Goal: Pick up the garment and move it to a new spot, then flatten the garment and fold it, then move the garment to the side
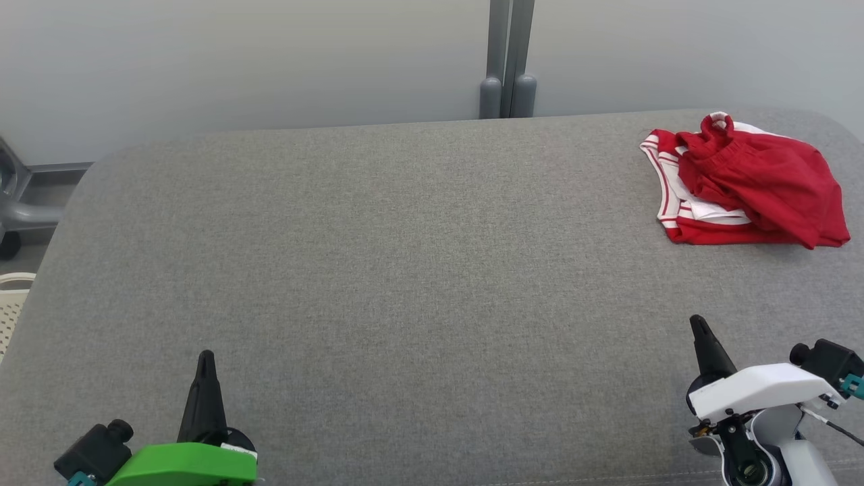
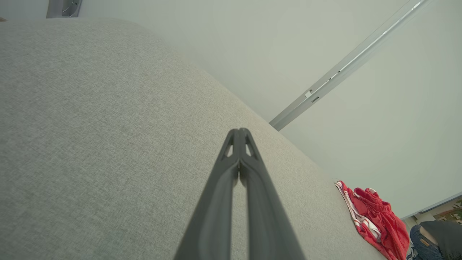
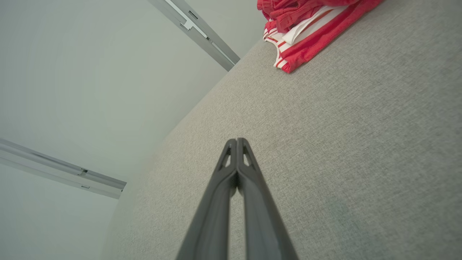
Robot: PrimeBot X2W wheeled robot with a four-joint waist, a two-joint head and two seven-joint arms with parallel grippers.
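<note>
The garment (image 1: 746,182) is a bunched red piece with white stripes, lying at the far right of the grey fabric surface (image 1: 405,270). It also appears low and right in the left wrist view (image 2: 375,220) and at the top of the right wrist view (image 3: 306,25). My left gripper (image 1: 205,356) rests at the lower left, shut and empty, fingertips together (image 2: 238,130). At the lower right my right gripper (image 1: 696,322) is shut too, empty (image 3: 236,140), well short of the garment.
A pale wall with a grey vertical post (image 1: 507,61) stands behind the surface. A grey frame with a wheel (image 1: 13,216) and a pale slatted thing (image 1: 10,304) sit off the left edge. A person's dark clothing (image 2: 438,238) shows past the garment.
</note>
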